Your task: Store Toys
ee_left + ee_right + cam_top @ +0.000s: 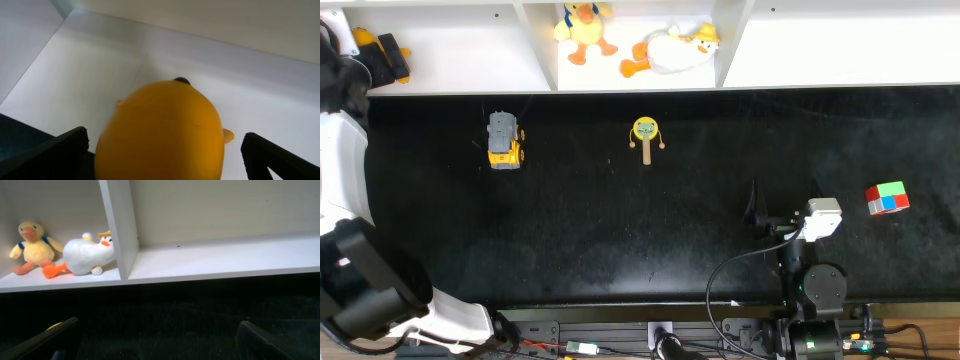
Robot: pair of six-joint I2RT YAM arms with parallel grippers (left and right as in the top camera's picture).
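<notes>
Left wrist view: orange toy between parted left hand, in shelf — right wrist view: right hand spread.

Ahead of the right tool, the shelf lines the far edge of the tabletop. Forward-left of that tool, one compartment holds the plush duck and plush goose (goose nearer the tool). The rattle and toy truck lie on the tabletop to its left, the cube to its right. The left tool sits in the end compartment, the round toy just before it.
</notes>
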